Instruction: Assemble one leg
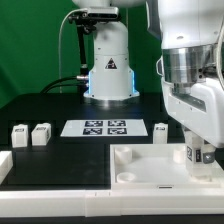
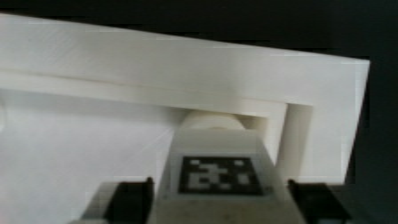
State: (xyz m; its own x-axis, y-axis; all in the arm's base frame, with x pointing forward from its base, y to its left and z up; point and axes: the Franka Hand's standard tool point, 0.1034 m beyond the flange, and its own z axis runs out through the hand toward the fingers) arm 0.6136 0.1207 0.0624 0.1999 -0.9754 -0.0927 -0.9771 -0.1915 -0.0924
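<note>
**Leg going into a corner socket, claw gripping**

The claw (image 2: 217, 198) is holding the leg (image 2: 217, 160) by two opposite faces. A dark finger (image 2: 128, 202) is sitting on each side, and the jaws are narrowed to the post's width. The grip is sitting at the rear part of the post. This is keeping the tag (image 2: 215, 172) face towards the wrist camera and leaving the rounded front end free to enter.

That end is pointing into the corner socket (image 2: 294, 112), whose walls are closing round it on two sides. I cannot tell whether it is seated or only touching.

In the exterior view the arm is reaching straight down over the near corner of the top (image 1: 140, 172), at the exterior view's right. The top is lying flat on the bench (image 1: 60, 160) with its sockets facing up, so a vertical approach suits it.

Judgement: insertion is in progress, so the task is well along but not finished. The next move is calling for the leg to stay square to the socket while it is driven home. A tilted leg could jam or slip in the grip.

Three spare legs (image 1: 18, 135) (image 1: 41, 133) (image 1: 161, 130) are standing apart on the bench. Two are at the exterior view's left of the marker board (image 1: 105, 127) and one is just to its right. All are clear of the working corner.
</note>
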